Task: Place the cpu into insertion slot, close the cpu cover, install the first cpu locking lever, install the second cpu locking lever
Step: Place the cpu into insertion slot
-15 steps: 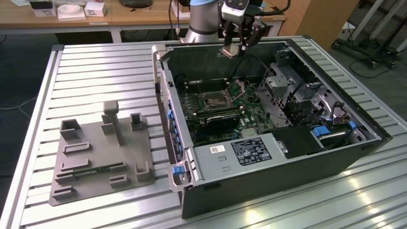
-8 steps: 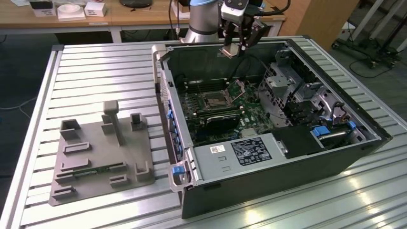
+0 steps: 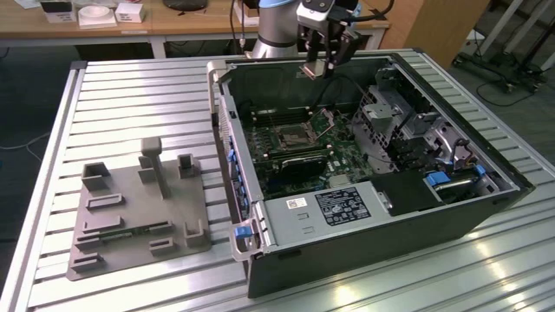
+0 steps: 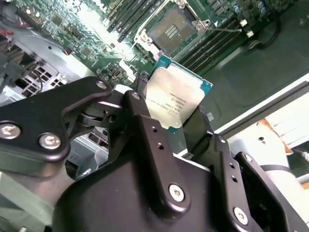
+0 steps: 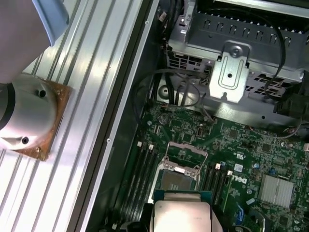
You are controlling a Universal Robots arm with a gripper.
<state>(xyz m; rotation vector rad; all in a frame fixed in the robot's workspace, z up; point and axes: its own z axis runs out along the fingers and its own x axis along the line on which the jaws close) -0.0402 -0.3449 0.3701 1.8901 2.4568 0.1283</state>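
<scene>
Inspection, nearest item first.

1. Gripper [image 4: 173, 102]: clamped on the cpu [image 4: 176, 92] across two opposite edges, metal top facing the second wrist camera. Contact is at the edges only. Judgement: a slight slip or twist in the grip would rotate the chip out of register.

2. Position: in the exterior view the gripper [image 3: 319, 65] hangs at upper centre, above the case [image 3: 364, 253] rim and well clear of the board [image 5: 231, 140]. The chip is not seated.

3. Slot [image 5: 175, 180]: exposed, dark centre visible, lying just beyond the chip's edge in the first wrist view and at mid-frame in the exterior view [image 3: 289, 136]. Judgement: the contact field is unprotected. A tilted or offset descent would land a corner first and bend contacts. Whether the chip's orientation matches the slot cannot be told.

4. Cover [image 5: 188, 151]: swung up at the far edge of the slot, apparently standing open. Judgement: a descent drifting that way could strike it or knock it down onto the socket.

5. Memory slots [image 5: 142, 169]: flank the slot closely, and an off-target release could drop the chip among them.
</scene>
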